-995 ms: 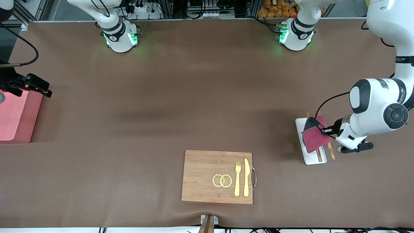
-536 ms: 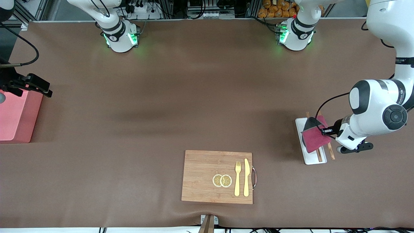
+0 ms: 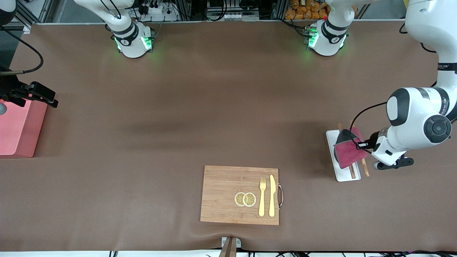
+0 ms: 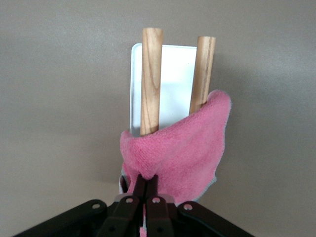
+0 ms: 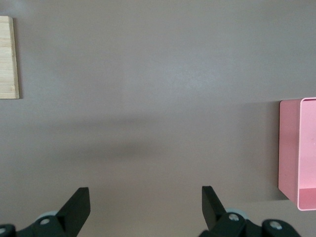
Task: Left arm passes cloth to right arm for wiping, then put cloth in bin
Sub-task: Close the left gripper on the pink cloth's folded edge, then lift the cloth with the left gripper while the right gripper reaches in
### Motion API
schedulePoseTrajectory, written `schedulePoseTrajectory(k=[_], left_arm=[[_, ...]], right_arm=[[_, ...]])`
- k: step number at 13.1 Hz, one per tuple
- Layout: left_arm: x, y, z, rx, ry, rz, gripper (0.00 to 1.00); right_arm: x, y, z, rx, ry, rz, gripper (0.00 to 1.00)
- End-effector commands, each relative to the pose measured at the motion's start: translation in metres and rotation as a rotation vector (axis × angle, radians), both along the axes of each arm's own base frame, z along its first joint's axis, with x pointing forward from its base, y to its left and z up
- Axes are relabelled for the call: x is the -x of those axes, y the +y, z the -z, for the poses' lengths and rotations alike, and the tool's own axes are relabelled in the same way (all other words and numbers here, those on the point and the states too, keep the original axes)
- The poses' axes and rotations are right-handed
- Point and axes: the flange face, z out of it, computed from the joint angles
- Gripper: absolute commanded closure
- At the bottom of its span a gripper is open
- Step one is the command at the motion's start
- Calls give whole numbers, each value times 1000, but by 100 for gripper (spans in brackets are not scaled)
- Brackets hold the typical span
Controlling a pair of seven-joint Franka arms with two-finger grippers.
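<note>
The cloth drapes over two wooden sticks on the white tray at the left arm's end of the table. The left gripper has just pinched fully shut on its edge, so lifting for the handover looks next. The right gripper waits wide open and empty near the bin.

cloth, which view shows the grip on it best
The left wrist view: the left gripper is shut on the cloth's edge, up close. The front view shows the cloth small; the right wrist view shows none of it.
</note>
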Motion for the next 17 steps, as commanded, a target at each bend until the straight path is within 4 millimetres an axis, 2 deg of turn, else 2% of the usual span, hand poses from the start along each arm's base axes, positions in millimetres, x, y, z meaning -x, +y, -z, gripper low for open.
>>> schedulePoseTrajectory(k=[1,4,6,8,11,13,15,17], left_arm=[[-1,-5,-6,-9,-10,17,100],[8,-16,-54,-12,-16,50,100],[16,-44,-85,-5,-34,81,100],[25,-62,-113,9,-45,104,100],[40,-122,-146,16,-54,73,100],[49,-165,-165,49,-50,29,100],[55,-205,-182,118,-51,-61,100],[71,-252,-195,173,-25,-173,100]], right_arm=[[0,-2,-1,-18,12,29,0],[4,6,3,-98,62,153,0],[7,16,4,-118,92,231,0],[17,42,8,-169,199,392,0],[16,73,23,-218,335,649,0],[15,110,42,-201,432,759,0],[7,143,68,-196,535,861,0],[-3,170,102,-215,669,926,0]])
